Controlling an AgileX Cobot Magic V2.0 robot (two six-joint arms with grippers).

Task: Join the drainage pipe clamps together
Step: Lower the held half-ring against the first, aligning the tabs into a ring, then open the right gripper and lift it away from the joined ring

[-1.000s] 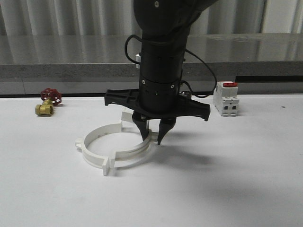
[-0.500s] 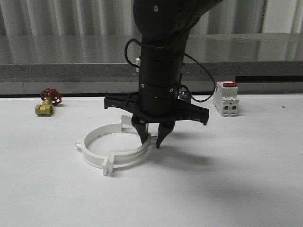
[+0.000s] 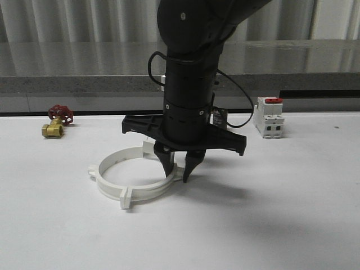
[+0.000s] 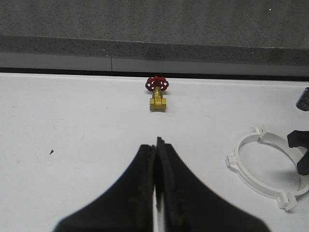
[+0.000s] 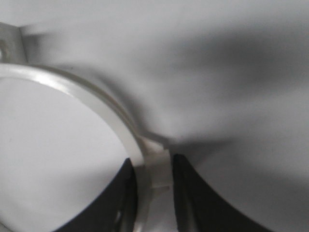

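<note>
Left gripper [image 4: 157, 159]: jaws pressed together, holding nothing, hanging over bare table [image 3: 292, 225] well to the left of the work.

Right gripper [image 3: 176, 169]: jaws straddle the band of the drainage pipe clamps [image 3: 135, 175] at its right-hand side. In the right wrist view one finger [image 5: 126, 193] sits inside the ring and the other outside, with a side lug [image 5: 158, 166] of the clamps between them. They look clamped on it or very nearly so; contact on both faces cannot be confirmed.

Clamps lie flat on the table as one closed-looking ring. The tab pair on the near side of the ring appears mated. Judgement: joining mostly done; what remains is seating the tab pairs, then letting go.

Beyond the right jaws: breaker block [image 3: 268, 117] to their right, brass valve [image 3: 56, 120] with red handwheel far to their left, both well apart from the ring.
</note>
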